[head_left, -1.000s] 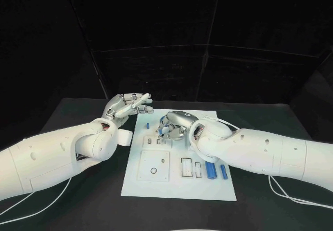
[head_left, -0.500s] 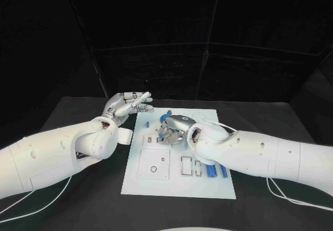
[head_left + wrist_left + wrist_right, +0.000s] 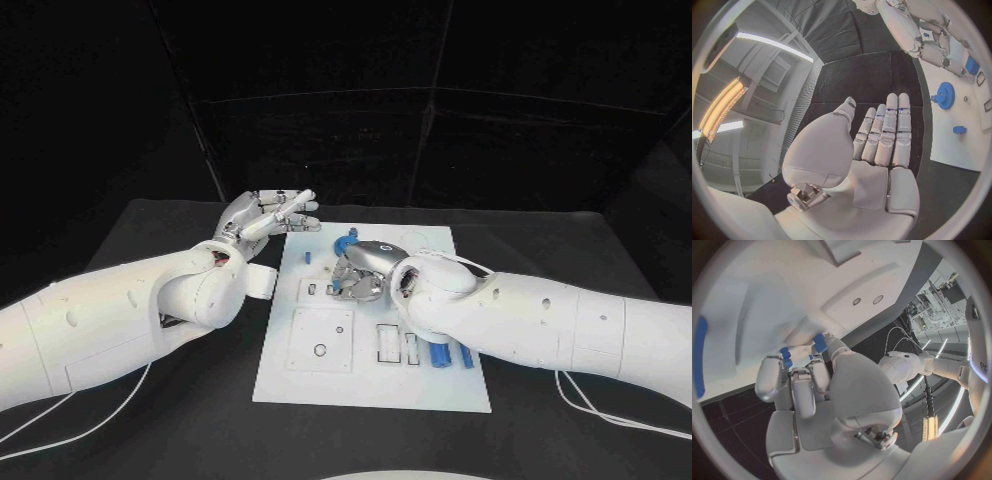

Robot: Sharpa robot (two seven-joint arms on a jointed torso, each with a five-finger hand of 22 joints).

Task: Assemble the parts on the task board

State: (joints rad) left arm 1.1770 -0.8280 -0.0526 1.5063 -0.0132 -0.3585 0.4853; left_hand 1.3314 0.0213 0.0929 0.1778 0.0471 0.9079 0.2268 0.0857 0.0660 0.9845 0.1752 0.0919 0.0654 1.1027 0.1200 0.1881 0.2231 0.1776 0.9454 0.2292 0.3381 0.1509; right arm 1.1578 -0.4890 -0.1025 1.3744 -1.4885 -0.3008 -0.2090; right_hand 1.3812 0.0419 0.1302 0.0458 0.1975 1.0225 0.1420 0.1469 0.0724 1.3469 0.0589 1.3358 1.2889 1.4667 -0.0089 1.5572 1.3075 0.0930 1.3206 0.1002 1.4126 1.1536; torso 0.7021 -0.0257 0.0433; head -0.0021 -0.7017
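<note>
The white task board (image 3: 372, 385) lies mid-table. My right hand (image 3: 361, 270) hovers over its upper middle, fingers curled down and pinching a small blue part (image 3: 819, 343), which also shows in the left wrist view (image 3: 971, 65). Just behind that hand a blue gear (image 3: 343, 243) sits on the board, with a small blue peg (image 3: 306, 262) to its left. The gear (image 3: 944, 95) and peg (image 3: 959, 129) appear in the left wrist view too. My left hand (image 3: 267, 218) is raised off the board's far left corner, fingers straight and apart, holding nothing.
Two long blue parts (image 3: 440, 352) lie beside empty slots at the board's near right. A square recessed plate (image 3: 320, 340) sits at its near left. Black table (image 3: 173, 420) surrounds the board; white cables (image 3: 606, 410) trail at the near right.
My right hand has shifted slightly left and toward me over the board, uncovering the blue gear behind it. The left hand has stayed put.
</note>
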